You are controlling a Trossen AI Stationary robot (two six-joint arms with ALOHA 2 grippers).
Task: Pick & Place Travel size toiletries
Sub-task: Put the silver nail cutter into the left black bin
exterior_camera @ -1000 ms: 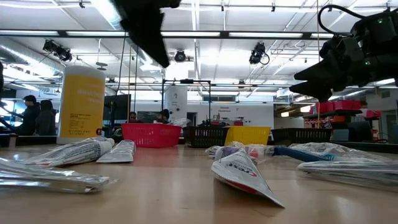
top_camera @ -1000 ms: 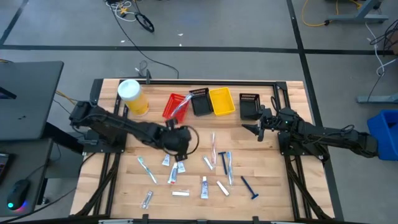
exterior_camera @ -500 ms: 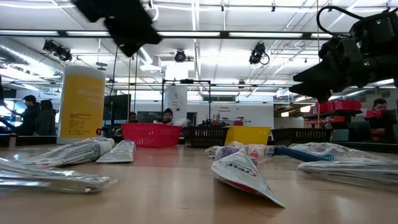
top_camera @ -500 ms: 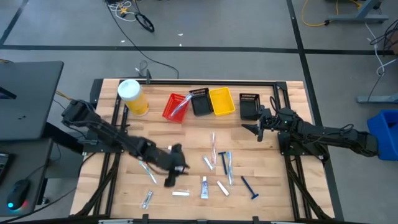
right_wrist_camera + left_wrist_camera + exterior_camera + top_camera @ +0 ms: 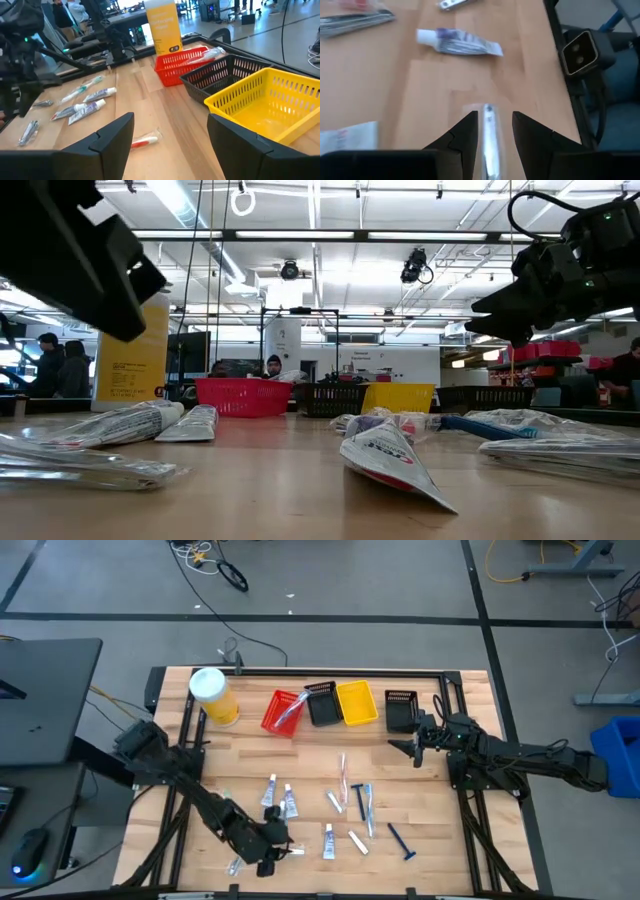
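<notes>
A robotics lab: wooden bench on grey floor, ceiling strip lights, seated people behind.

Bright, even shop light from ceiling strips overhead.

Long fluorescent fixtures glare white across the low view, leaving the near arm a black silhouette. The table is evenly lit from above with faint shadows. The left wrist view is smeared with motion blur; the wrapped silvery item between the fingers looks soft.
</notes>
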